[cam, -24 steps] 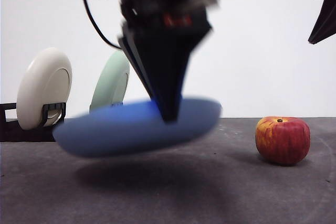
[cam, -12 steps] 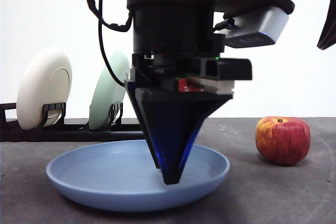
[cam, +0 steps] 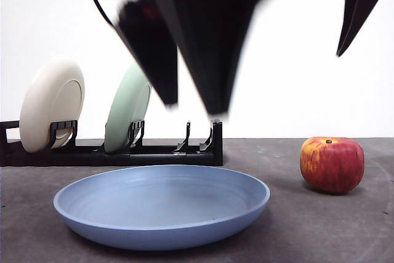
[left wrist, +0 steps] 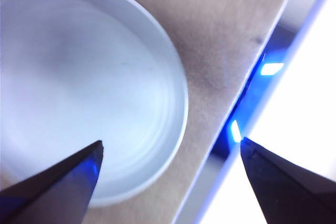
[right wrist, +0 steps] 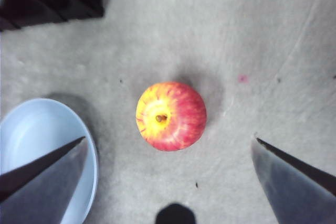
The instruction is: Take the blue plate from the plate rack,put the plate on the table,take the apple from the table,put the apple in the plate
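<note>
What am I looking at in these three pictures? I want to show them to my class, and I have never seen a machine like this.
It is a robot with two arms at a table. One camera looks level across the table; one sits on each wrist. The blue plate lies flat on the table, empty. The left gripper hangs open above it, holding nothing. The right gripper, also open, hovers over the apple, which sits beside the plate. Behind, a black plate rack holds a white plate and a green plate upright.

Dark grey table [cam: 345, 232], blue plate [cam: 161, 204], apple [cam: 332, 164], plate rack [cam: 154, 152]
</note>
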Available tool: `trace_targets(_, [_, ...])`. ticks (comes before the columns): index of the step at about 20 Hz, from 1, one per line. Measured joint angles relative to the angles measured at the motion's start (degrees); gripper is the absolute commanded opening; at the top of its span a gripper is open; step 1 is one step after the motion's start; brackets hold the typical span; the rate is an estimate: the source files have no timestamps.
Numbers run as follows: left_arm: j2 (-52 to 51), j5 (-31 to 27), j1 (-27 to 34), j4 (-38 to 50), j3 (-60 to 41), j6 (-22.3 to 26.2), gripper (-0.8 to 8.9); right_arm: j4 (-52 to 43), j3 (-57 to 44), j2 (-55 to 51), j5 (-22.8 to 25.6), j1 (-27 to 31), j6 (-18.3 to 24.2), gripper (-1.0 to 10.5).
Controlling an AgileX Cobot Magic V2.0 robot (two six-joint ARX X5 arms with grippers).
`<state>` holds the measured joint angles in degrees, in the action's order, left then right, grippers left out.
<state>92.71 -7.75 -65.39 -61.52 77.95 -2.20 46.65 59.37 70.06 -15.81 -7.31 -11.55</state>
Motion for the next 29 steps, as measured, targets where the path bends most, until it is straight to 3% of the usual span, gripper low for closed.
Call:
trace_targets(2, [-5.35,-0.02,0.09,-0.48,0.0,-1.33,1.71,0.02,0.11,2.23,0.07,-2.05,-0.02,7.3])
trace_targets(3, [-8.52,0.0,0.22,-0.46,0.0,-1.99,0.04,0.22,0.55,3.89,0.44,-3.23,-0.02,7.3])
trace_targets(4, [-10.32,-0.02,0.35,-0.42,0.0,-2.23,-0.14,0.59,1.09,4.96,0.85,-3.85,-0.07,7.3])
trace_targets(7, [-16.2,-0.72,0.83,-0.2,0.0,-3.82,-0.06,2.43,3.82,9.05,4.04,-5.84,-0.07,7.3])
trace_targets(12, [-23.34,-6.62,2.23,-1.55,0.02,-6.75,-0.06,6.23,10.25,17.68,9.46,-8.72,0.0,7.3])
trace_targets(24, [-30.8,-21.9,9.25,-13.94,0.02,-12.0,-0.05,5.97,13.38,32.92,11.15,-12.2,0.44,7.2])
trace_targets(25, [-30.97,-21.92,9.49,-13.92,0.02,-12.09,-0.05,5.95,13.38,33.51,11.17,-12.2,0.44,6.9])
trace_targets(29, [-31.52,-22.03,9.77,-13.9,0.02,-12.39,-0.08,5.75,13.38,34.03,11.32,-12.17,0.44,1.9])
